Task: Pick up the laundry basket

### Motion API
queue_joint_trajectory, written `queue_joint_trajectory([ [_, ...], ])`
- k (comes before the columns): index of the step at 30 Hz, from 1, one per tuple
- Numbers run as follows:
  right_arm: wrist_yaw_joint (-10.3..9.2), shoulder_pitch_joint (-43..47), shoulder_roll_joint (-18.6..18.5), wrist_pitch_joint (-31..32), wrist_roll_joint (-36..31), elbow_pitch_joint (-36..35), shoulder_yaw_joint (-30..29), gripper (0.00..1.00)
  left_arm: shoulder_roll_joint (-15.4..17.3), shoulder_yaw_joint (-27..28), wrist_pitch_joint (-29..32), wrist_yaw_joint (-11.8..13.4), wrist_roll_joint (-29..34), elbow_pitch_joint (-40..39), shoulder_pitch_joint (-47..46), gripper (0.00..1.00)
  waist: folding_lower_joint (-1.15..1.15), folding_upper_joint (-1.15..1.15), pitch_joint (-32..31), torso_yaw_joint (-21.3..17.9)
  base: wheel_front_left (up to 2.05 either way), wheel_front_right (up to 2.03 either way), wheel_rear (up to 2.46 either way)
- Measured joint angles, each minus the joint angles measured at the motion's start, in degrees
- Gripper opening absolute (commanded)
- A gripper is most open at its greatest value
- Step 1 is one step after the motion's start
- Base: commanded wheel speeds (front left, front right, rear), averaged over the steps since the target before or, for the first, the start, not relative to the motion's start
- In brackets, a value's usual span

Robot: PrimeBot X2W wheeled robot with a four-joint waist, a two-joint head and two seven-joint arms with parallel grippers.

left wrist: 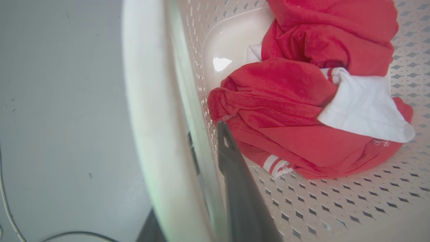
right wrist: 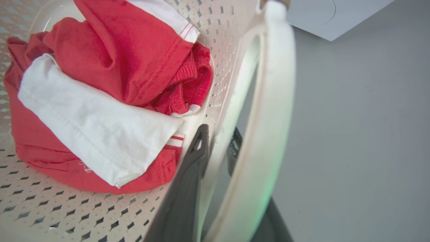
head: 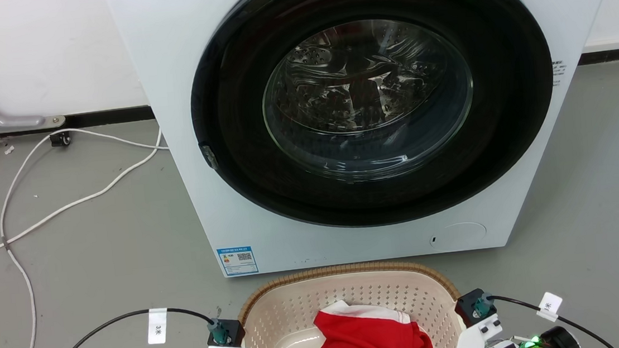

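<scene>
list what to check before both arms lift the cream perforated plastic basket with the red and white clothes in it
1. Left gripper placed on the cream perforated plastic laundry basket: ok, one finger inside the wall, one outside, closed on it.
2. Right gripper placed: ok, closed the same way on the opposite wall.
3. Grip firm enough to lift: cannot tell.
4. Red and white garment clear of both grippers: cannot tell, it lies right beside each inner finger.
5. Space above the basket: ok, the white front-loading washing machine stands just behind with its door shut, nothing overhangs the rim.
</scene>
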Motion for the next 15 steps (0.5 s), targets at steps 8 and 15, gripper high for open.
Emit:
queue_joint_trajectory([
  [8,0.0,-0.46,0.01,0.37,2.03,0.51,1.49,0.0,0.36,-2.55,0.09,0.0,-2.34,0.03,-0.63,0.0,0.0,0.0,0.11,0.03,0.0,0.0,0.0],
  [15,0.0,-0.7,0.01,0.46,2.88,0.88,2.26,0.0,0.47,-4.14,0.02,0.0,-3.78,0.19,-0.83,0.0,0.01,0.0,0.32,0.03,0.0,0.0,0.0],
])
